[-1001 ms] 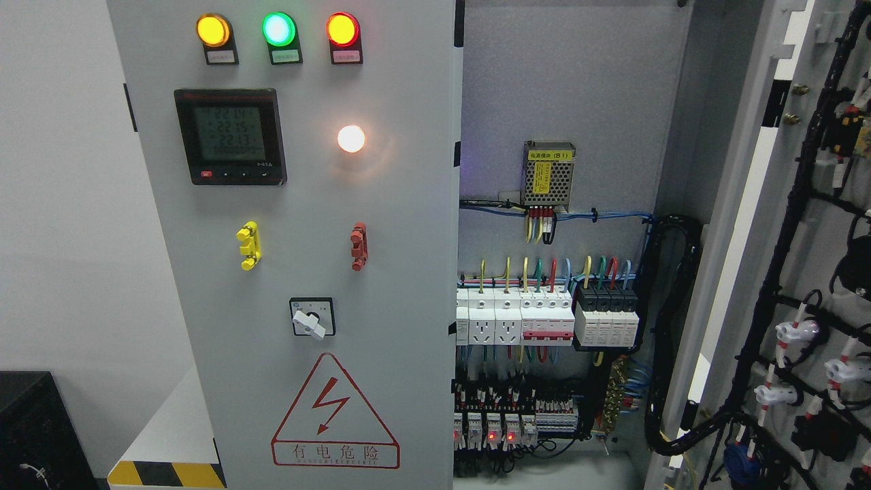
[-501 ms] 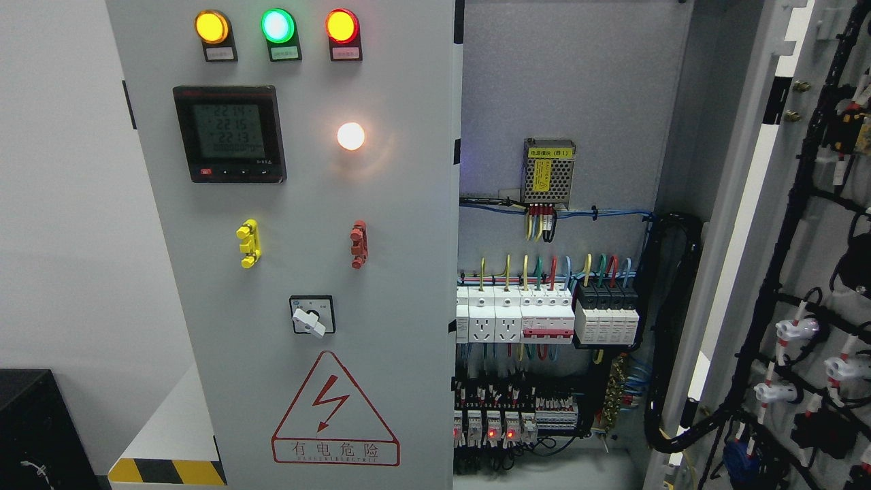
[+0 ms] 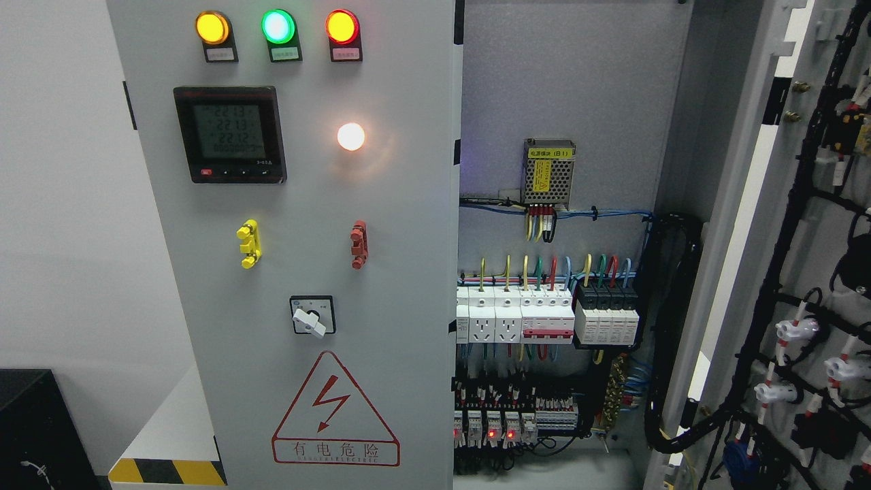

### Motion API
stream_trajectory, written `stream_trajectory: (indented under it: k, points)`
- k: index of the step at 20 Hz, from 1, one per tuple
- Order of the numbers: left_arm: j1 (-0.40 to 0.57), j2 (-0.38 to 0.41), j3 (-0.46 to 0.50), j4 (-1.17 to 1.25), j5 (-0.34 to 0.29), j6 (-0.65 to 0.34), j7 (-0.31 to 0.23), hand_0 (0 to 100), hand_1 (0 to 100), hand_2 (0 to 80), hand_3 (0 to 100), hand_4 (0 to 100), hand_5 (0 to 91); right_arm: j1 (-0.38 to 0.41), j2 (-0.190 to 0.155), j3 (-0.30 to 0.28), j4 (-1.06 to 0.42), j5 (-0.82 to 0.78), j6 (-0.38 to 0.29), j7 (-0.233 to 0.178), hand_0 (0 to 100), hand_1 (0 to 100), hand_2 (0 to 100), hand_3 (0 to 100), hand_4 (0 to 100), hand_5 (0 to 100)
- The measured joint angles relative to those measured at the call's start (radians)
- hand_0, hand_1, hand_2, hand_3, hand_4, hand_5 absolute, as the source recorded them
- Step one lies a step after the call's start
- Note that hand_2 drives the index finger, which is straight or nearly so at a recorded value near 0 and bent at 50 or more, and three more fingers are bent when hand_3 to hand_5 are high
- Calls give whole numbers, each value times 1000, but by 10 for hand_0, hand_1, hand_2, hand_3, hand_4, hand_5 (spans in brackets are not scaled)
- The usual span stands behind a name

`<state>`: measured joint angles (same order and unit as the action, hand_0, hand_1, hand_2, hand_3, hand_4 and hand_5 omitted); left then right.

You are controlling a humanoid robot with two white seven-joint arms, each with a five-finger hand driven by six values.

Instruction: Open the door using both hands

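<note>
You are looking straight at a tall grey electrical cabinet. Neither of your robot's hands is in the picture, so you cannot tell how the fingers are set.

The left door [image 3: 299,245] is shut and fills the left half of the view. Across its top sit three lit lamps: an amber lamp [image 3: 212,27], a green lamp [image 3: 278,26] and a red lamp [image 3: 341,26]. Below them is a black meter [image 3: 229,134] with a lit screen, and to its right a glowing white lamp [image 3: 351,137]. Lower down are a yellow latch [image 3: 249,244], a red latch [image 3: 358,245], a rotary switch [image 3: 312,316] and a red triangular warning sign [image 3: 335,411].

The right door [image 3: 803,272] stands swung open at the far right, its inner face carrying black cable bundles. Between the two doors the cabinet's inside shows a small power supply [image 3: 548,173], a row of breakers [image 3: 548,316] with coloured wires above, and relays [image 3: 507,425] near the bottom.
</note>
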<state>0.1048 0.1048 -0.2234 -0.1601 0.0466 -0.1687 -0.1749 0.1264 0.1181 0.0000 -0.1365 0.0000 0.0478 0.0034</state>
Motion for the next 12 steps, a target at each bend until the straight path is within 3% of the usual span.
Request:
stream_trajectory:
  k: [6,12]
  points:
    - [2,-66,173,83,-105,3,36,0,0,0,0,0,0,0,0,0,0,0,0,-1,0,0,0,0,0,0]
    - [2,-110,280,131,-143,9,41,0,0,0,0,0,0,-6,-1,-12,-19,0,-3,-1,0,0,0,0,0,0]
